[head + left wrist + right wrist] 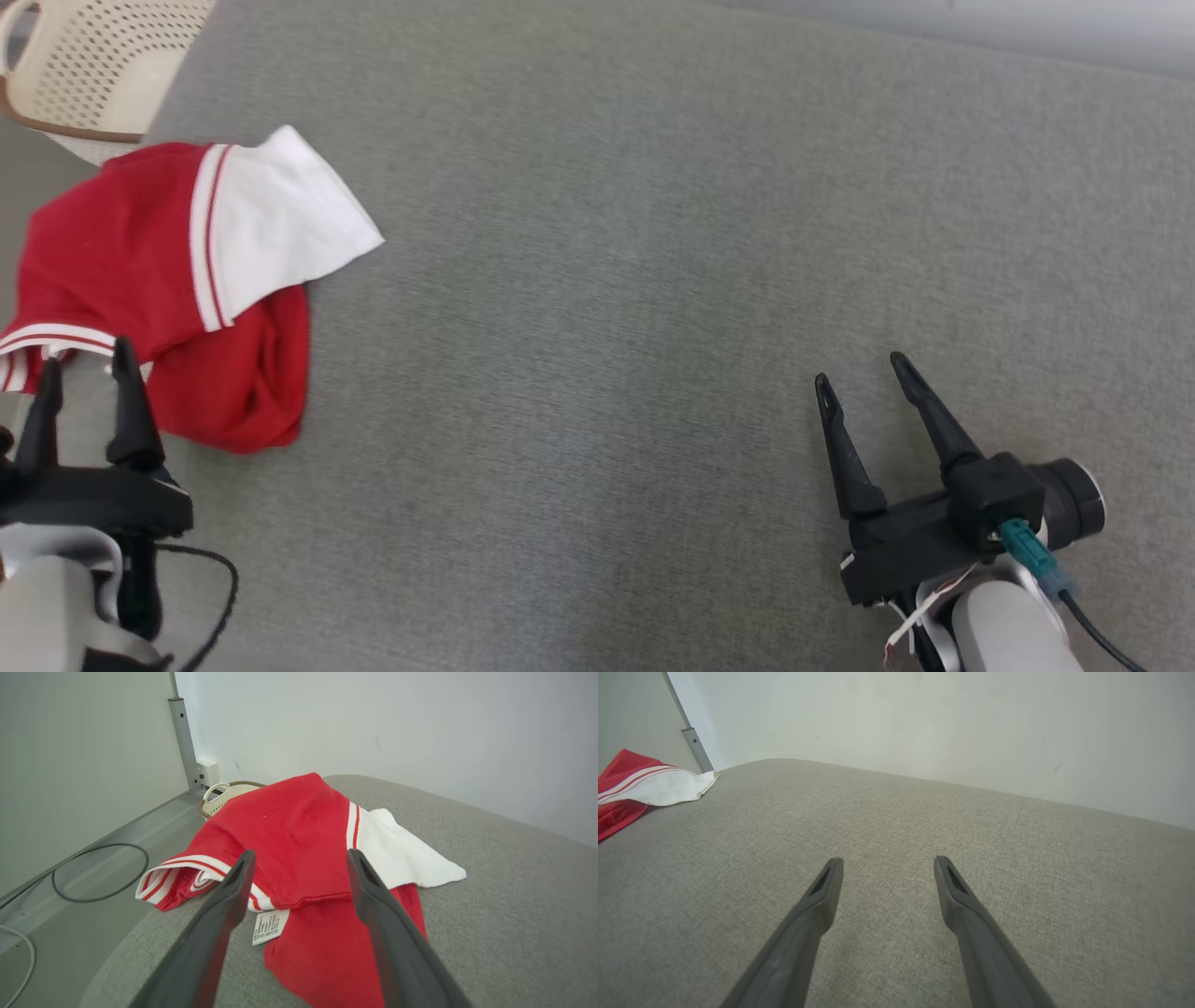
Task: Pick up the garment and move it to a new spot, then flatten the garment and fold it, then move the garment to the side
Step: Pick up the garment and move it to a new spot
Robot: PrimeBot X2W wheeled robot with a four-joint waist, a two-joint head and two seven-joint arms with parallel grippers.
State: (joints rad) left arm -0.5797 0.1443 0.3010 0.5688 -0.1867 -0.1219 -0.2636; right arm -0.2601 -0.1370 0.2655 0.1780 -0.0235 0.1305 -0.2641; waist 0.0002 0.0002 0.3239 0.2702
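One garment point(140, 271), one basket point(103, 56), two tools, left tool point(86, 355), right tool point(860, 370)

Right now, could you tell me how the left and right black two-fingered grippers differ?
The left gripper is at the red-and-white garment's edge; the right gripper is over bare grey upholstery, far from it. The left points straight up the head view; the right leans left. Both are open, empty.

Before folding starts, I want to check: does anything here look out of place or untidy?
The red and white fabric garment lies crumpled at the left edge of the grey upholstered surface; its striped hem seems to overhang it, and a white label sticks out.
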